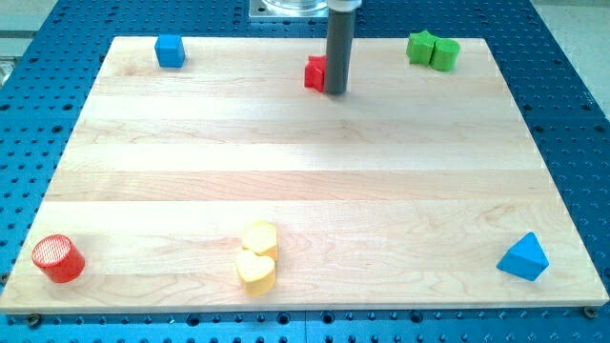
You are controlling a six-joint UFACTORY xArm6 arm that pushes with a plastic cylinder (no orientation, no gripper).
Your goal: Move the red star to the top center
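The red star point(315, 73) lies near the top middle of the wooden board point(305, 181). My dark rod stands upright against the star's right side and hides part of it. My tip point(335, 91) rests on the board just right of and slightly below the star, touching it or nearly so.
A blue cube point(170, 50) sits at the top left. Two green blocks point(432, 49) sit together at the top right. A blue triangle point(524, 256) is at the bottom right. Two yellow blocks point(257, 256) are at the bottom middle, a red cylinder point(57, 258) at the bottom left.
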